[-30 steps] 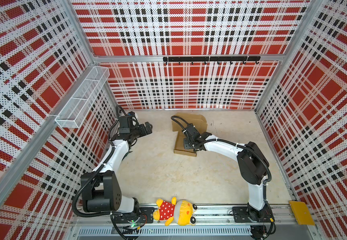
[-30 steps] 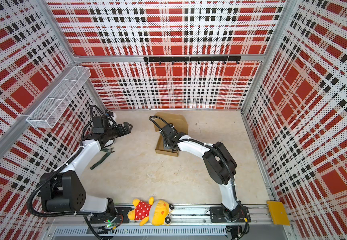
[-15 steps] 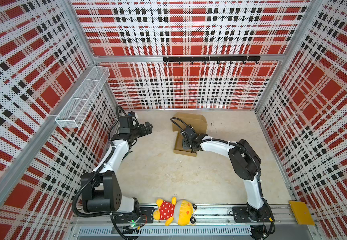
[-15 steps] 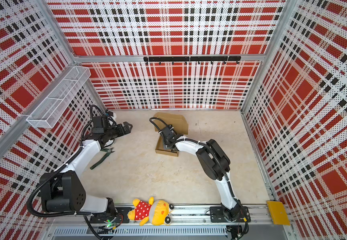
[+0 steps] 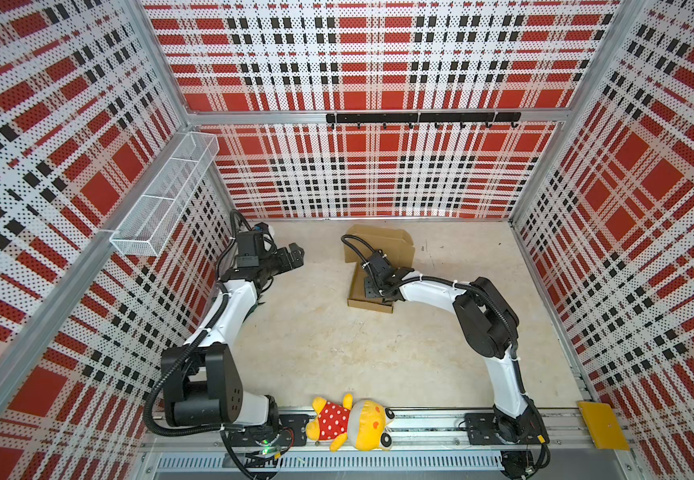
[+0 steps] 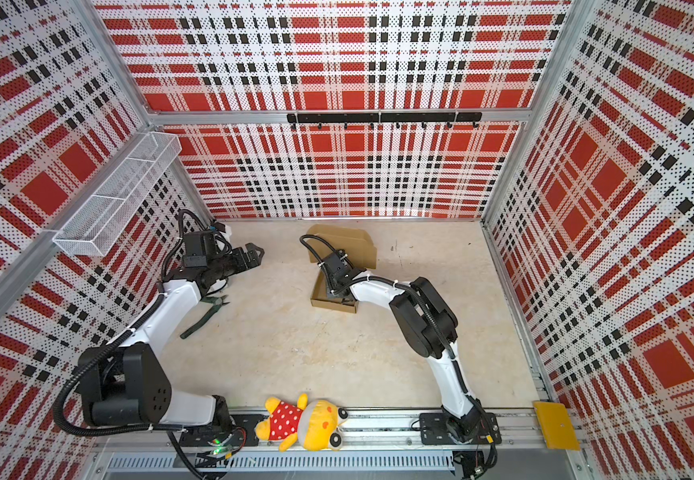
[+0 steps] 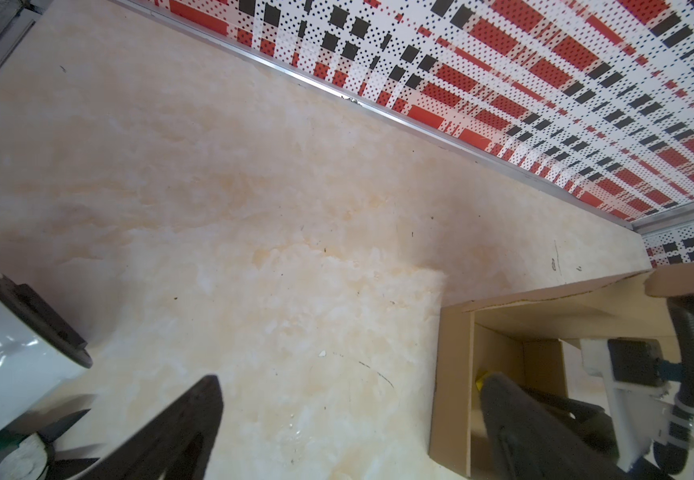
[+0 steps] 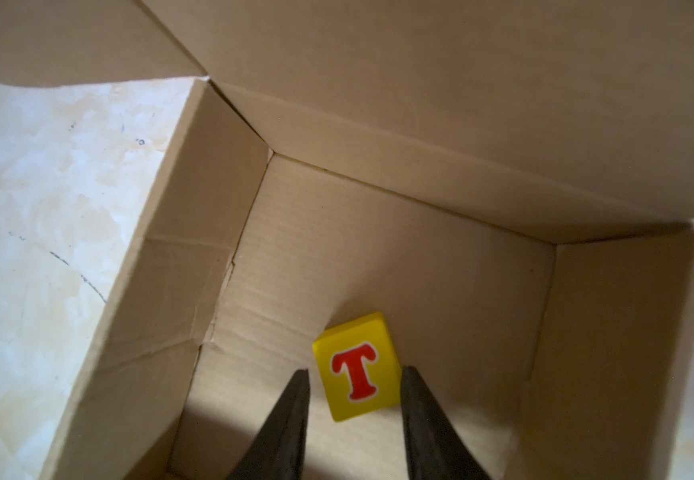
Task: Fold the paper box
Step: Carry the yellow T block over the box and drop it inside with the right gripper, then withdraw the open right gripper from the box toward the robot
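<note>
paper box [image 5: 391,245], walls already up, surrounds the right fingers [image 8: 291,415], narrowly parted astride a yellow letter block [image 8: 358,365]; whether they pinch it is unclear. its lid flap stands open beyond them, likely the step left. left fingers [image 7: 187,419] spread wide, empty, well apart.

Left gripper [image 7: 351,378] jaws spread wide above beige marbled table [image 7: 254,208]. Open paper box [image 7: 450,374] beyond, right arm [image 7: 623,395] reaching into it, yellow bit [image 7: 480,376] showing inside. Plaid wall [image 7: 544,83] behind.
</note>
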